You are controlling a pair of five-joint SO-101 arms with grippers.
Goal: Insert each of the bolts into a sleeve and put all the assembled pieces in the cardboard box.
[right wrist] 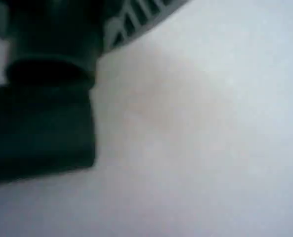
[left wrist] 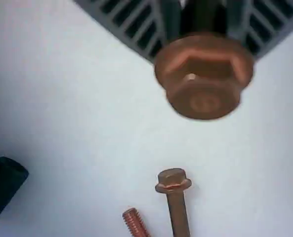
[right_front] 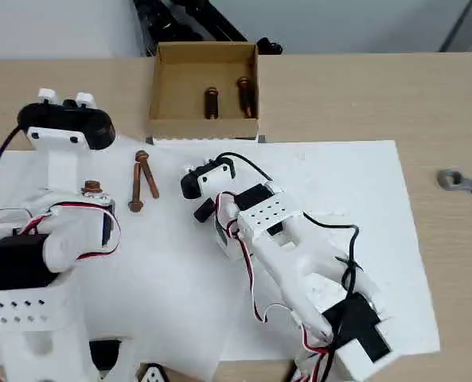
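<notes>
**Each arm holds one part**

The table [right_front: 427, 95] carries a big white sheet [right_front: 363, 199]. The cardboard box [right_front: 162, 87] sits at the sheet's far edge, with two bolts in sleeves [right_front: 212, 102] inside. The left fingers [right_front: 93, 197] are closed on a bolt [left wrist: 203, 76]. The right fingers [right_front: 206, 200] are closed on a black sleeve [right_front: 204, 212] over the sheet. Two loose bolts [right_front: 142, 179] lie touching on the sheet between the arms.
</notes>
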